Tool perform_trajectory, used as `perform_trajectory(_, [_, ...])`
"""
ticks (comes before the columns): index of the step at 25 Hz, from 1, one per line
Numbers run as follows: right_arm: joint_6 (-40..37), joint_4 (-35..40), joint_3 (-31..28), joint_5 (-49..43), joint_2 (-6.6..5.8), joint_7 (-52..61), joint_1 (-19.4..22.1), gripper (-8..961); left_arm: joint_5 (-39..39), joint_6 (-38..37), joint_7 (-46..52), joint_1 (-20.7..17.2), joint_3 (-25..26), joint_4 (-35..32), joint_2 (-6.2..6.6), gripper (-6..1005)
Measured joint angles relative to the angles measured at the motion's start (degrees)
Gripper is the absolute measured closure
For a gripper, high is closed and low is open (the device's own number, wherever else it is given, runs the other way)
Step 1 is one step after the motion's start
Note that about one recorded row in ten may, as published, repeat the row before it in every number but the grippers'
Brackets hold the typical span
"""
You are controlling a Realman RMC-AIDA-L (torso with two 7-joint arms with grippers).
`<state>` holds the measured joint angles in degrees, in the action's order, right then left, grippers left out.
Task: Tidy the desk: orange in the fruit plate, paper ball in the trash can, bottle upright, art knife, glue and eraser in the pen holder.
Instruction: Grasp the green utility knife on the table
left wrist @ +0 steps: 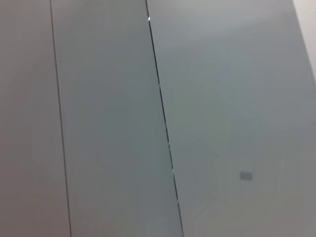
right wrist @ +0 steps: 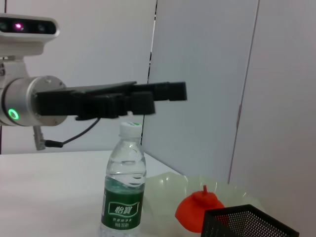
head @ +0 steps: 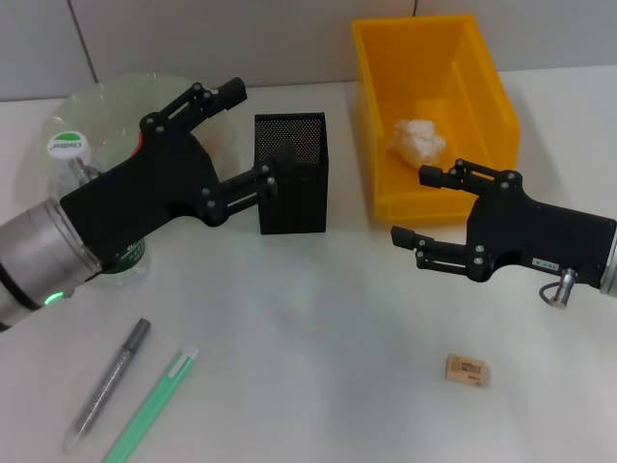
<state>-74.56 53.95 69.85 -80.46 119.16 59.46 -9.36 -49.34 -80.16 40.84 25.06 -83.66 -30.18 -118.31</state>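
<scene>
The bottle [head: 69, 159] [right wrist: 123, 187] stands upright at the far left, half hidden behind my left arm. The orange [right wrist: 200, 210] lies in the fruit plate [head: 106, 96] [right wrist: 168, 182]. Over the left rim of the pen holder [head: 289, 193] [right wrist: 247, 222] hangs my left gripper [head: 260, 125] [right wrist: 168, 91], open and holding nothing. The paper ball [head: 416, 138] rests inside the trash can [head: 492, 96]. My right gripper [head: 410, 204] is open and empty just in front of that bin. The eraser [head: 467, 369] lies on the desk [head: 318, 328] at the front right.
A slim grey stick [head: 108, 386] and a slim green one [head: 154, 405] lie side by side at the front left; I cannot tell which is the art knife or the glue. The left wrist view shows only wall panels.
</scene>
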Motion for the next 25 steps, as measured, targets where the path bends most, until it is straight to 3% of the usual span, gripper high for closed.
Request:
perform_trajectory(6, [0.1, -1.3, -0.6, -0.9, -0.01, -0.2, 0.3, 185, -3.5, 5.6, 6.3, -0.3, 0.3, -4.0, 0.35, 176])
perform_trajectory(15, [0.6, -2.7, -1.4, -2.2, -0.06, -0.3, 0.1, 185, -16.0, 15.9, 20.3, -1.5, 0.5, -14.7, 0.14, 177])
perform_trajectory(25, [0.8, -3.2, -2.1, -2.2, -0.07, -0.5, 0.1, 185, -23.8, 16.7, 29.6, -3.9, 1.0, -23.6, 0.02, 178])
